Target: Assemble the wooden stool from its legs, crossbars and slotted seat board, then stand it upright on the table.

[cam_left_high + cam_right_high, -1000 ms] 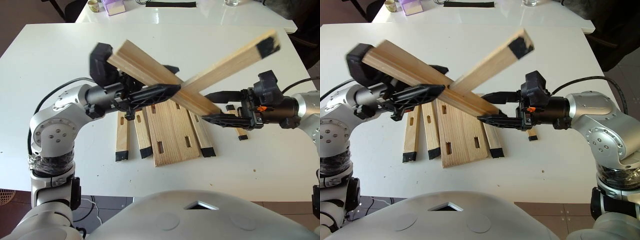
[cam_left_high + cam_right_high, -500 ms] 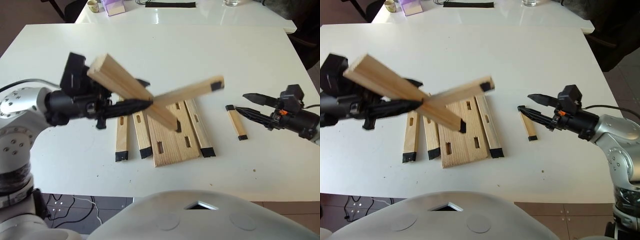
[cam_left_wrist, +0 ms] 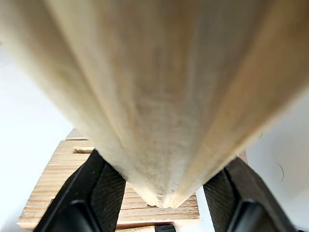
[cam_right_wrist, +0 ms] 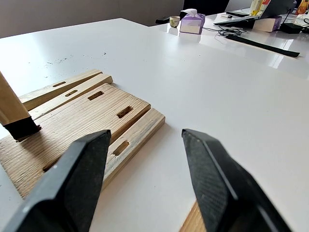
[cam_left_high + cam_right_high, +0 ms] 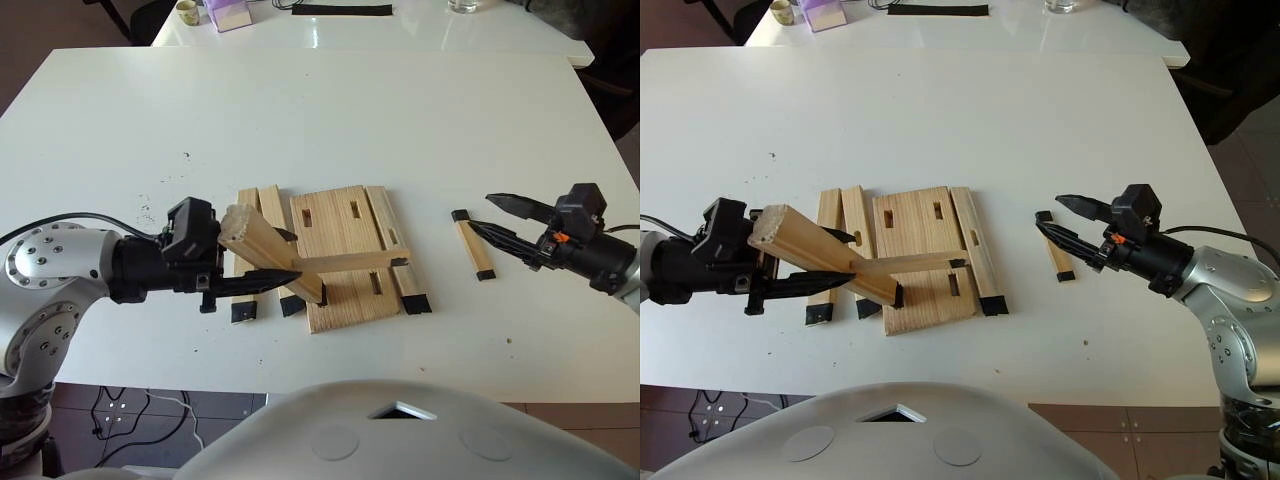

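Note:
My left gripper [image 5: 278, 268] is shut on a thick wooden leg [image 5: 262, 243], low over the table's near left. The leg's black tip is low over the slotted seat board [image 5: 348, 235]. A thin crossbar [image 5: 355, 263] sticks out of the leg to the right, across the board. In the left wrist view the leg [image 3: 154, 92] sits between the black fingers [image 3: 94, 193]. Other legs [image 5: 243, 262] lie beside the board, one along its right edge [image 5: 397, 255]. My right gripper [image 5: 482, 211] is open, just right of a short crossbar [image 5: 472, 245] and above it; the board [image 4: 72, 121] lies to its left.
The white table [image 5: 330, 120] has bare room at the far side and on both sides of the parts. On a second table behind stand a cup [image 5: 186, 11], a purple box [image 5: 229, 12] and a black strip [image 5: 340, 9]. The near edge runs close to the legs' black ends.
The right gripper let go of the joined pieces and drew back to the right. The left arm lowered the leg and crossbar toward the near left, until the tip was low over the board.

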